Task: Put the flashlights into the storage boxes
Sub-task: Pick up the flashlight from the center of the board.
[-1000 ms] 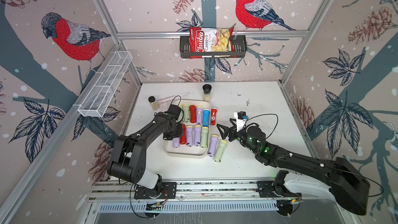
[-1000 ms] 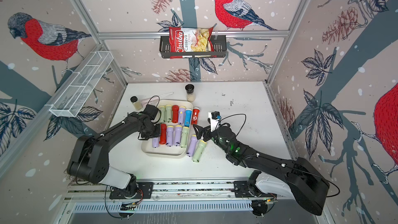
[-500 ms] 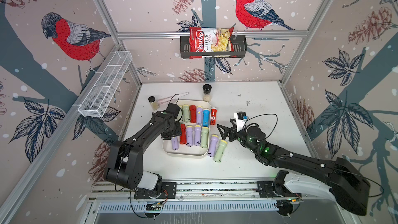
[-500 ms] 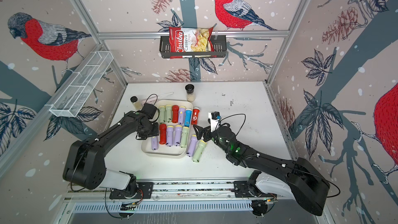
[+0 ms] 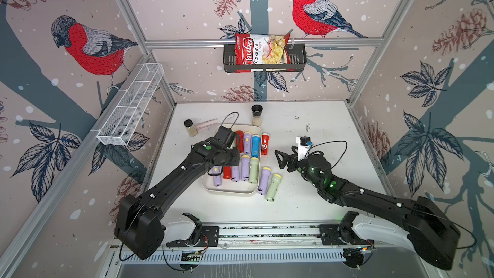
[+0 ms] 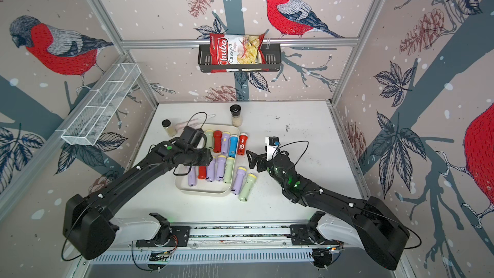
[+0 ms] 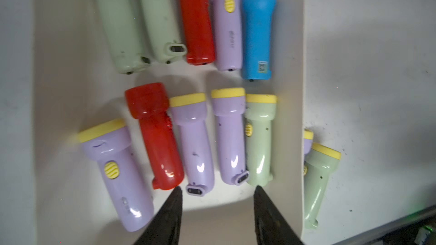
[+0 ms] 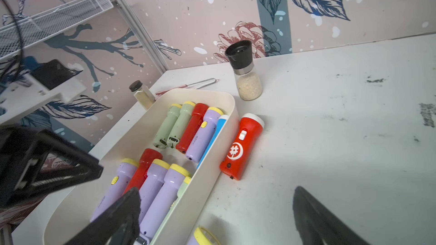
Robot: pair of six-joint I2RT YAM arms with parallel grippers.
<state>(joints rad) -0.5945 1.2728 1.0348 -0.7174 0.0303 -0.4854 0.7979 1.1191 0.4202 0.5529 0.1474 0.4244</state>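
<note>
The cream-white tray (image 5: pixel 227 191) lies on the worktop (image 5: pixel 326 129), left of its middle, with ten flashlights (image 7: pixel 226 137) lying flat in it in two rows. The far row has two pale green, one red, one lilac and one blue. The near row has a lilac, a red, two more lilac and a pale green. Their heads point to the far side.

Three more lie outside on the worktop. A red flashlight (image 5: pixel 264 144) with a white head is just beside the tray's right wall at the far end. A lilac flashlight (image 5: pixel 263 181) and a pale green flashlight (image 5: pixel 273 188) lie side by side at the tray's near right corner, the lilac one closer to the wall.

The left gripper (image 7: pixel 217 190) hangs over the tray above the near row, its fingers parted with nothing between them. The right gripper (image 5: pixel 278 160) is over bare worktop right of the tray, near the red flashlight, spread wide and empty.

A tall jar (image 5: pixel 256 115) with a black cap stands just past the tray's far right corner, and a small jar (image 5: pixel 190 128) stands off its far left corner. On the back wall a bag of chips (image 5: pixel 260 52) sits in a black basket (image 5: pixel 298 58). A white wire basket (image 5: pixel 131 108) hangs on the left wall.
</note>
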